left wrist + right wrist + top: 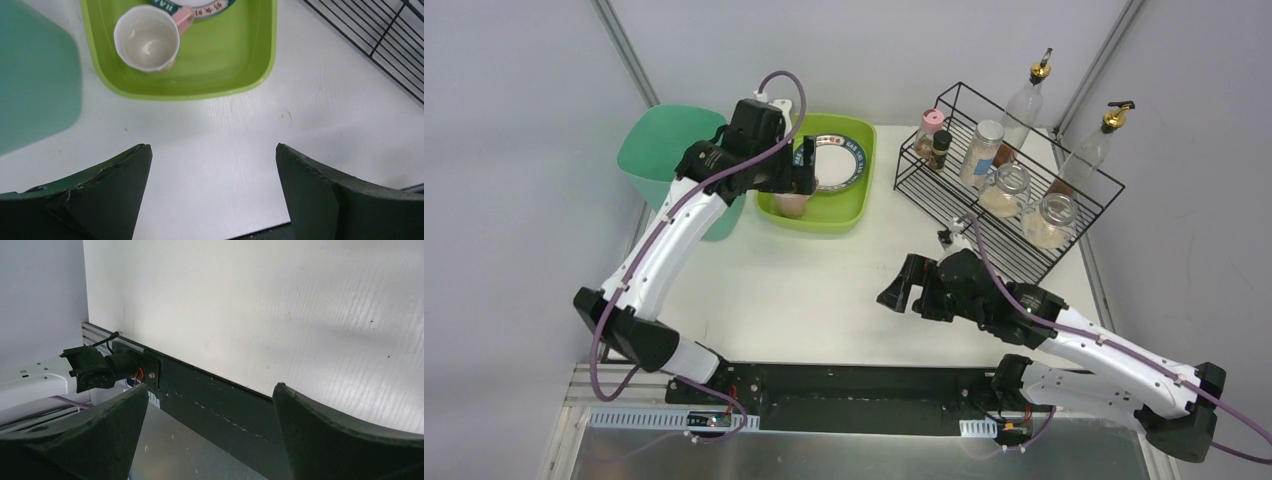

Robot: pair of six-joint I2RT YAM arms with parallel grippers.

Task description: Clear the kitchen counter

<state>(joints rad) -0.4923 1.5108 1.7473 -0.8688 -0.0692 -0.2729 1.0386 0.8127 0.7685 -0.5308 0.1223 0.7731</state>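
Note:
The kitchen counter (804, 290) is a white tabletop. At its back stands a lime-green tub (861, 200) holding a white cup with a pink handle (146, 37) and a patterned plate (842, 160). My left gripper (805, 172) hangs open over the tub's near left part, well above the cup's height, with nothing between its fingers (125, 180). In the left wrist view the cup sits upright and apart from the fingertips. My right gripper (904, 292) is open and empty over the counter's middle right, pointing left, and bare counter (250, 305) lies beneath it.
A teal bin (664, 160) stands left of the tub. A black wire rack (1024, 255) at the back right holds spice jars (1006, 190) and shakers, with two glass bottles (1027, 95) behind it. A black rail (864, 385) runs along the front edge.

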